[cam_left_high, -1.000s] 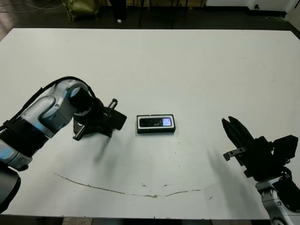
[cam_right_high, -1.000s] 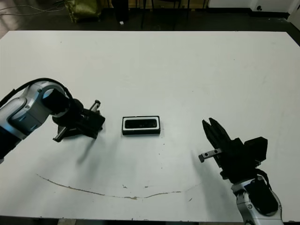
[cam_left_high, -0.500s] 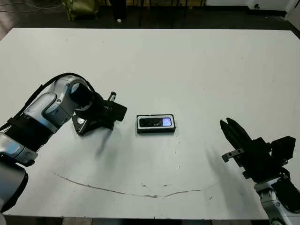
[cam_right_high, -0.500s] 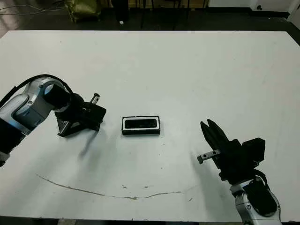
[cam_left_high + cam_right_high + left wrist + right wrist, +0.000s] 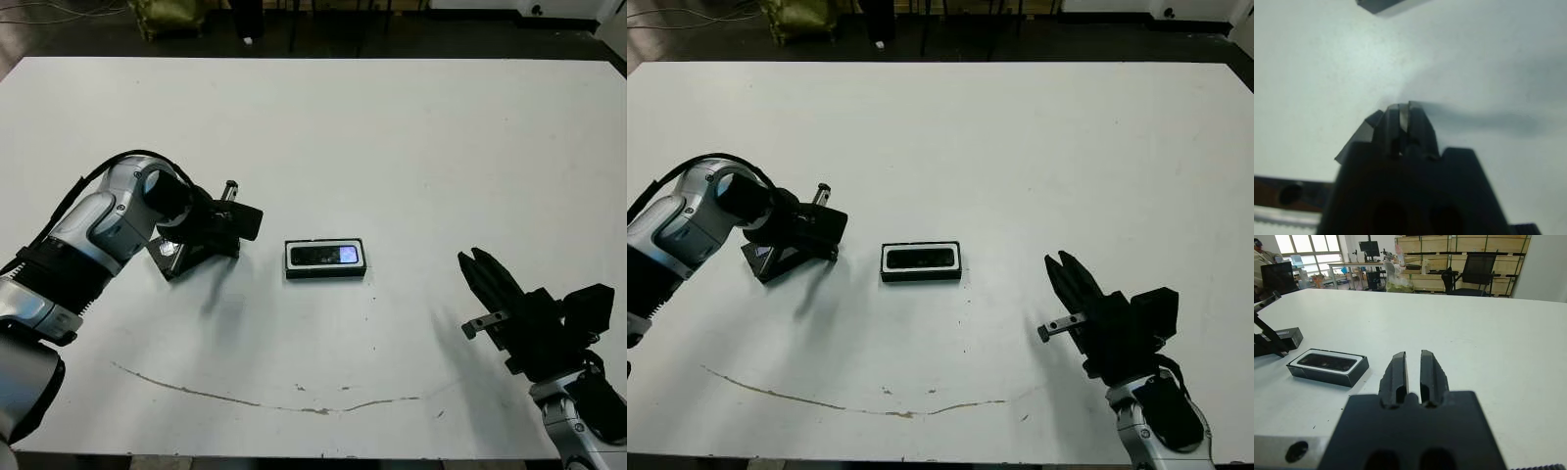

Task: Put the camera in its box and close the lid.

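The camera [image 5: 326, 256] lies flat inside the box [image 5: 326, 259], its bluish screen patch facing up, and the box sits in the middle of the tabletop [image 5: 392, 147], a little nearer the front edge than the far one. So the first half of the job looks done, and what remains is the lid [image 5: 186, 257]. There it is, toward the left edge of the tabletop, tilted up on one edge with the left gripper [image 5: 223, 222] clamped on its raised side. From the left wrist view the fingers [image 5: 1419, 125] are pressed nearly together with a thin sliver of the lid showing between them and beside them. I judge the lid to be light, stiff and rather slick, a thin cover that could twist or slip out of a narrow pinch; a hold across its long edges near the middle would keep it level for lowering onto the box. The right gripper [image 5: 490, 284] hangs near the front right corner, well apart from the box, fingers nearly together with only a slim gap and nothing in them. Most of the lid is hidden behind the left gripper, its glossy strip cannot be made out, and the left wrist view is badly blurred.
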### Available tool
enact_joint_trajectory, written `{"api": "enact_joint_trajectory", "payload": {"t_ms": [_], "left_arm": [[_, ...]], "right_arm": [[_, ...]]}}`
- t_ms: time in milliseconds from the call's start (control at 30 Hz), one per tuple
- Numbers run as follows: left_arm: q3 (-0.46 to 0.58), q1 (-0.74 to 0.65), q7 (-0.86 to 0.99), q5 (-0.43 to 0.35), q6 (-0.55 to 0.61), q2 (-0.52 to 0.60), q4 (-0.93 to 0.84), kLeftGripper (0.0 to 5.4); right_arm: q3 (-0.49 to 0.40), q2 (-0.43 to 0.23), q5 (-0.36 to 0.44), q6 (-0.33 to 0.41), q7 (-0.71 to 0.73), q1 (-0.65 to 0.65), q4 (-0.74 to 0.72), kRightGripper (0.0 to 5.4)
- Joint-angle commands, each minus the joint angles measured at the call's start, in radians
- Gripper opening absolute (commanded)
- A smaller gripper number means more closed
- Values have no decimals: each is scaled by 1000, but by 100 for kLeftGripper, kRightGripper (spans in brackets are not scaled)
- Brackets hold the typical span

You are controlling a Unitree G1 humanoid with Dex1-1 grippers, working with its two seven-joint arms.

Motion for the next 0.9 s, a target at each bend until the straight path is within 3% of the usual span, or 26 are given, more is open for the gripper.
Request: {"api": "enact_joint_trajectory", "payload": {"t_ms": [33, 267, 433, 500, 667, 900], "left_arm": [[61, 39, -19, -74, 52, 11, -61, 0], [305, 152, -34, -360, 190, 87, -337, 0], [616, 359, 135, -600, 297, 76, -546, 0], [732, 457, 238, -663, 293, 40, -603, 0], [903, 656, 463, -711, 315, -10, -699, 0], [926, 796, 649, -679, 250, -75, -707, 9]], "right_arm": [[5, -6, -5, 7, 1, 14, 7, 1], [8, -4, -10, -11, 5, 11, 23, 1], [6, -7, -2, -6, 3, 8, 22, 1], [2, -7, 6, -12, 9, 3, 32, 1], [0, -9, -5, 7, -5, 1, 21, 1], [1, -10, 6, 1, 5, -5, 30, 0]]}}
